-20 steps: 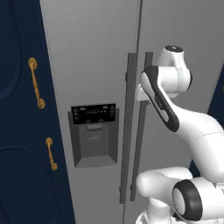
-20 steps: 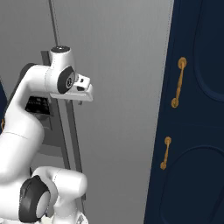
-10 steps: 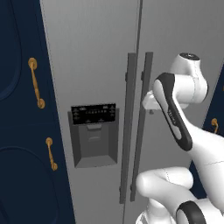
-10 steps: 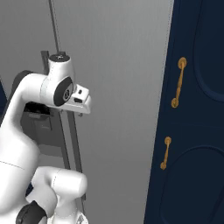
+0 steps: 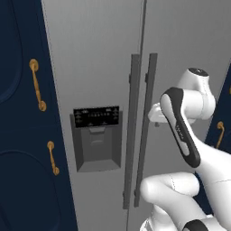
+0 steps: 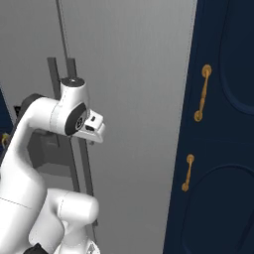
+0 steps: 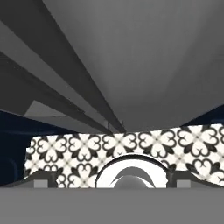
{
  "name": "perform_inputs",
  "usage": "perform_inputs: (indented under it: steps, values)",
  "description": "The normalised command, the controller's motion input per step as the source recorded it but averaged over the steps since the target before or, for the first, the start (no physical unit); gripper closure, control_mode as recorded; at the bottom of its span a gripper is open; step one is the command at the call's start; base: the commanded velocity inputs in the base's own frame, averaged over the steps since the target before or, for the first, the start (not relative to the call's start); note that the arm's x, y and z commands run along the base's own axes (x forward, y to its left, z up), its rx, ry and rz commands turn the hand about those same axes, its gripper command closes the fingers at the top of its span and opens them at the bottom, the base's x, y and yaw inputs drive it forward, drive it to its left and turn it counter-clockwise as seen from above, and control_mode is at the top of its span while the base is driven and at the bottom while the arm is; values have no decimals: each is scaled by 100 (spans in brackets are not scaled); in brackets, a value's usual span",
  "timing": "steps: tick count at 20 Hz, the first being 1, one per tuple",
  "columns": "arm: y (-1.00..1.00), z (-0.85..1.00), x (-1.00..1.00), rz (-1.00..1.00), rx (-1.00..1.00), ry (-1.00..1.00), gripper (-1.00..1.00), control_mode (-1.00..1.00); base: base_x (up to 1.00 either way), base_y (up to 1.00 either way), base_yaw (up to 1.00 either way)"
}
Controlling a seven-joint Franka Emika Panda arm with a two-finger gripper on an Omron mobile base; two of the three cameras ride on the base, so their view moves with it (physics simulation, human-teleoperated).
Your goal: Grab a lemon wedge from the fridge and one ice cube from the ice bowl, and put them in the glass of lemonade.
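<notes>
fridge [image 5: 103, 67] doors shut | contents hidden | fingers [image 7: 41, 181] barely visible, apart

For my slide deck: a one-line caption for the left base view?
White arm's tool beside the closed fridge's right door handle.

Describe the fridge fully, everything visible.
The fridge is tall, grey and steel-looking, with two doors, both shut. Two dark vertical bar handles flank the centre seam. The left door carries a black-panelled dispenser recess. Navy cabinets with brass handles stand on both sides. The gripper hangs near the handles; contact is unclear.
</notes>
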Motion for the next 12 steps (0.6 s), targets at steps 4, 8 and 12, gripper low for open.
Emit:
perform_inputs:
  steps: [4,8,12]
  values:
    - [0,0,0,0,0,0,-100,100,-96,0,0]
    - [0,0,0,0,0,0,-100,100,-89,0,0]
    - [0,0,0,0,0,0,-100,100,-60,0,0]
